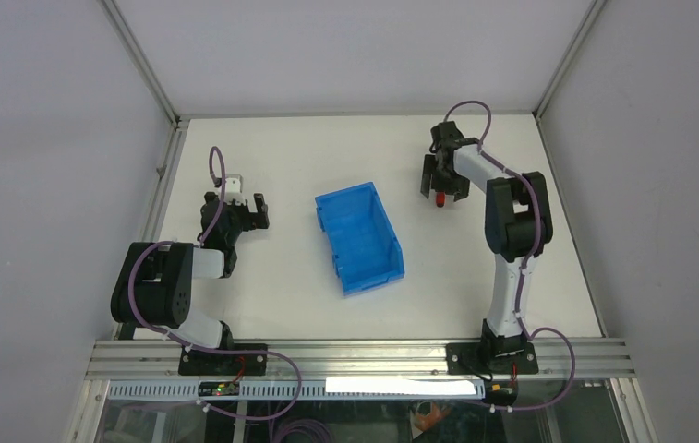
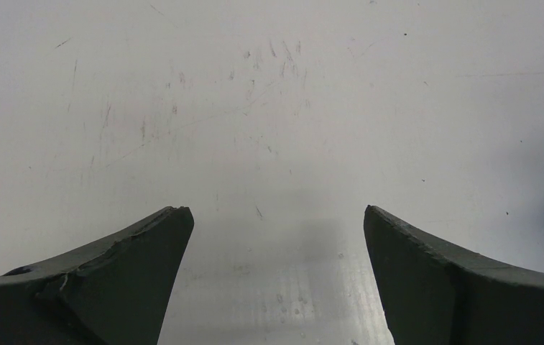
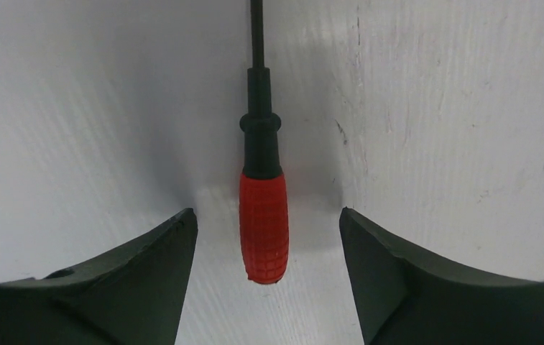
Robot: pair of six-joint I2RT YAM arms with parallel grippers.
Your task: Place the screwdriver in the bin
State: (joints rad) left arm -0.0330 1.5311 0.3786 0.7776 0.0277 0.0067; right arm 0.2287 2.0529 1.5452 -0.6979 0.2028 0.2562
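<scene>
The screwdriver (image 3: 263, 215), with a short red handle and thin black shaft, lies on the white table. In the right wrist view its handle sits between my right gripper's open fingers, with a gap on each side. My right gripper (image 3: 267, 219) is open around it. In the top view only the red handle end (image 1: 440, 197) shows under the right gripper (image 1: 443, 189), right of the bin. The bright blue bin (image 1: 358, 236) stands open-topped at the table's middle. My left gripper (image 1: 254, 213) is open and empty left of the bin, over bare table (image 2: 276, 212).
The white table (image 1: 281, 295) is boxed in by grey walls and metal corner posts (image 1: 142, 60). A metal rail (image 1: 364, 355) carrying both arm bases runs along the near edge.
</scene>
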